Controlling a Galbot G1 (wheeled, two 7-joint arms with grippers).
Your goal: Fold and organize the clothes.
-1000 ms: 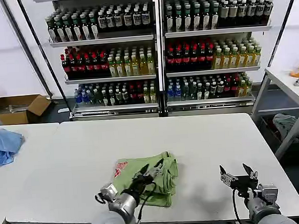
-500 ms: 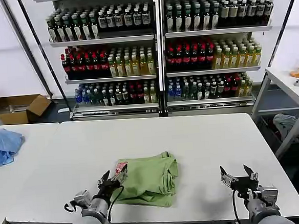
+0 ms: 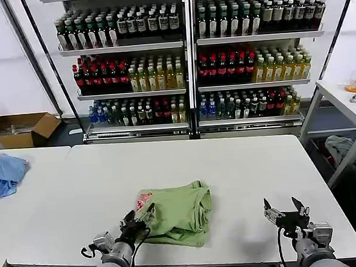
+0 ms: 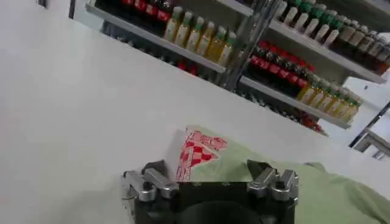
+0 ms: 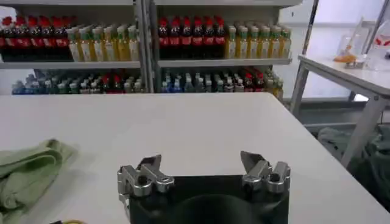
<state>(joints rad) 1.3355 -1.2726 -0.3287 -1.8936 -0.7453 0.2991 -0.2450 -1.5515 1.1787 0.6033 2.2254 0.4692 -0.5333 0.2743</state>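
Note:
The clothes, one sage-green shirt [image 3: 178,213], lie folded in a bundle near the front edge of the white table [image 3: 229,166], with a red-and-white printed patch [image 3: 143,200] at the bundle's left end. My left gripper [image 3: 137,218] stands open at the bundle's front left corner, holding nothing; in its wrist view the left gripper [image 4: 207,173] faces the patch [image 4: 200,152] and the green cloth [image 4: 329,195]. My right gripper [image 3: 284,210] is open and empty near the table's front right, apart from the shirt. In the right wrist view the right gripper [image 5: 204,167] is over bare table and the shirt [image 5: 27,173] lies off to one side.
A light blue cloth [image 3: 2,173] lies on the adjoining table at far left. Shelves of bottles [image 3: 188,59] stand behind the table. A second table [image 3: 347,106] with cloth beneath it stands at the right. A cardboard box [image 3: 22,129] sits on the floor at left.
My left gripper has drawn back from on top of the shirt to its front left corner and stays open. The shirt lies flat, uncovered. The right gripper has barely moved.

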